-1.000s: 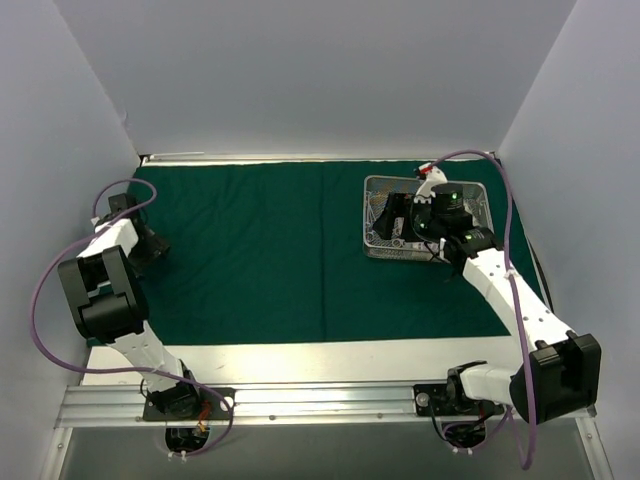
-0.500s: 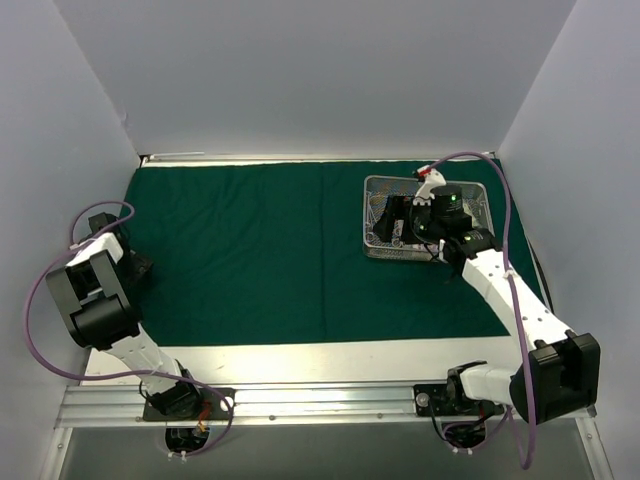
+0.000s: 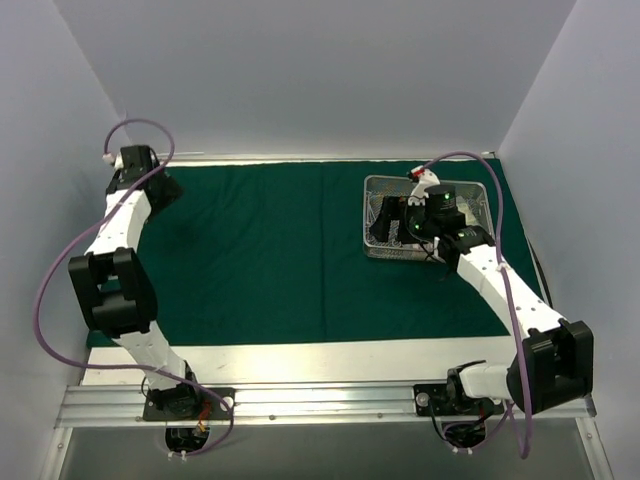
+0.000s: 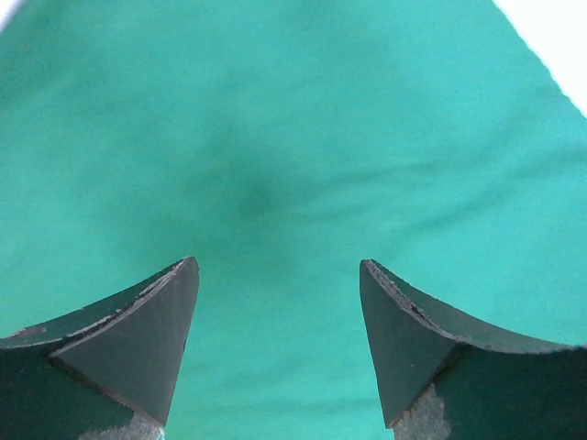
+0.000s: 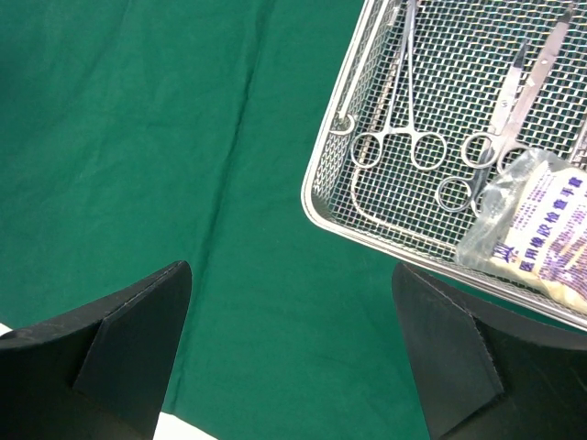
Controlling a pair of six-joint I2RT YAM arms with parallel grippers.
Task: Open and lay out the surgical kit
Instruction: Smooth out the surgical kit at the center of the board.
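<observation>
Green cloth wrap [image 3: 260, 250] is spread flat across the desk [image 3: 300, 360]. The right fingers [image 5: 128, 348] are held released over the cloth, beside a corner of the wire-mesh tray [image 5: 316, 206], which is laid lengthwise left to right at far right. The ring handles of the instruments [image 5: 394, 137] are turned toward that corner. The left fingers [image 4: 138, 339] are parted over the cloth's far-left corner.

tray [image 3: 367, 215] on cloth [image 3: 260, 250], far right | instruments [image 5: 398, 124] and packet [image 5: 541, 229] in tray
</observation>
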